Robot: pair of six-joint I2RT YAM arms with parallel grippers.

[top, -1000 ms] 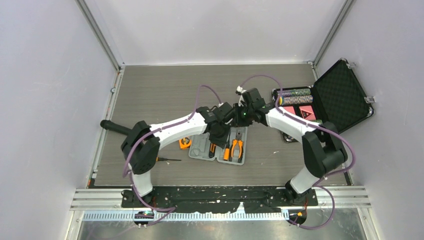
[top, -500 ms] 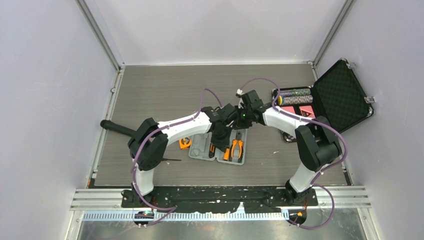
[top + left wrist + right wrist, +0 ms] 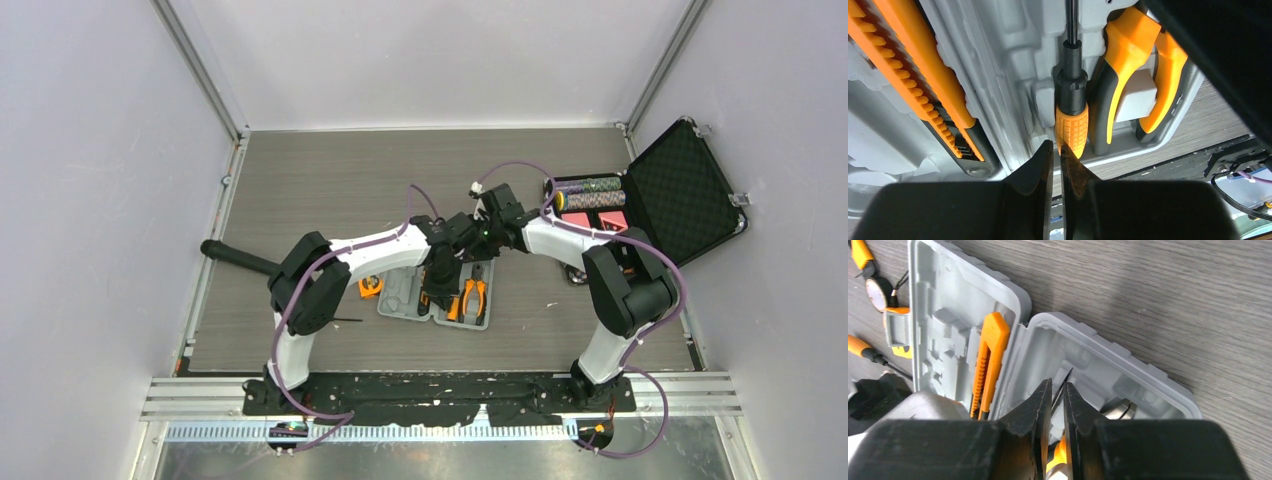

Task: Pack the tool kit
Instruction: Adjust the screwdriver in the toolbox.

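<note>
The grey tool kit case lies open mid-table. In the left wrist view a screwdriver with an orange-and-black handle rests in a slot between the orange utility knife and the orange-and-black pliers. My left gripper is shut, its tips against the butt of that handle; from above it sits over the case's middle. My right gripper has closed to a narrow gap on the screwdriver's thin shaft at the case's far end.
An orange tape measure and a loose screwdriver lie left of the case. At the back right stands an open black foam-lined case with poker chips. A black handle lies near the left edge.
My right jaws have narrowed around the screwdriver shaft. Both arms' elbows have swung inward, while the grippers stayed over the case.
</note>
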